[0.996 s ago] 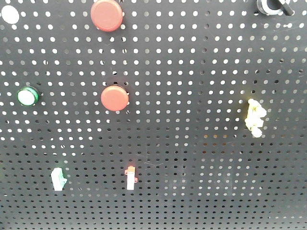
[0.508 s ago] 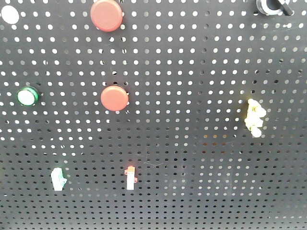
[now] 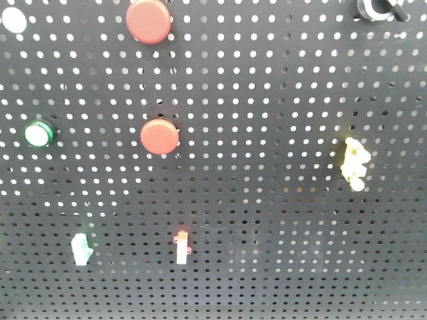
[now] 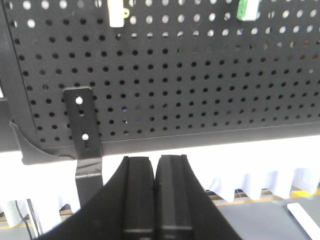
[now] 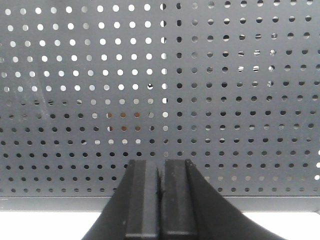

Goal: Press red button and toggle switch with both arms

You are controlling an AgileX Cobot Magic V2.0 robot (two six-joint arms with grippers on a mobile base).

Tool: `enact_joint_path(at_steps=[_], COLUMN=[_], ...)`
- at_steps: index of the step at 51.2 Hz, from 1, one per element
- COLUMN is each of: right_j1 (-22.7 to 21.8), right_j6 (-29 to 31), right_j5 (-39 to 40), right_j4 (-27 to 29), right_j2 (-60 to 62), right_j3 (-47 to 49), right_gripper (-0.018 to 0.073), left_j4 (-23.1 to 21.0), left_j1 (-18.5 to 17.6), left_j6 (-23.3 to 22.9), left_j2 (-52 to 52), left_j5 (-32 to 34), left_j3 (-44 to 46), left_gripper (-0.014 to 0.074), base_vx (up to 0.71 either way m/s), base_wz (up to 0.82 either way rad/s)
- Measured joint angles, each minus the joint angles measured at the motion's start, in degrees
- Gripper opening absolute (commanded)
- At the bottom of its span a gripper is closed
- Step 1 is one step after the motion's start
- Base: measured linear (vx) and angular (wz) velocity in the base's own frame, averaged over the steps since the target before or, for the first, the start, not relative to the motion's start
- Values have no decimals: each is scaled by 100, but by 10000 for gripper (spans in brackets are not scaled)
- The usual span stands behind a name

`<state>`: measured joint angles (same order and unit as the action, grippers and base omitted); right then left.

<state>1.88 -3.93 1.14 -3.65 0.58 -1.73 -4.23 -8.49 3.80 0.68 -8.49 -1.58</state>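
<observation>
Front-facing view: red button (image 3: pixel 148 21) and toggle switch (image 3: pixel 378 9) sit untouched on pegboard (image 3: pixel 267 133); left gripper (image 4: pixel 155 165) and right gripper (image 5: pixel 161 167) fingers pressed together, grasping nothing

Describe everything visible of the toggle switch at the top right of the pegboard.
The toggle switch sits at the top right corner of the black perforated pegboard in the front view, cut off by the upper picture edge. What shows is a dark round knob inside a shiny silver ring, with a short black lever pointing right. It looks like metal and black plastic. Nothing touches it; no hand is near it in that view. Its switched position cannot be told.
</observation>
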Motion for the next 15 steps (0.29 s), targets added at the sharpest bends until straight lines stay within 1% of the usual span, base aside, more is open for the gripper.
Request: enact_joint_path(at_steps=[15], right_j1=[0], right_j6=[-3], right_j5=[-10], right_j4=[0], right_j2=[0], right_j3=[0], right_gripper=[-3], left_j4=[0], left_j1=[0], left_j6=[0], left_j2=[0], left_j5=[7], left_j3=[0], left_gripper=[1], base_vx=[0], base_wz=[0])
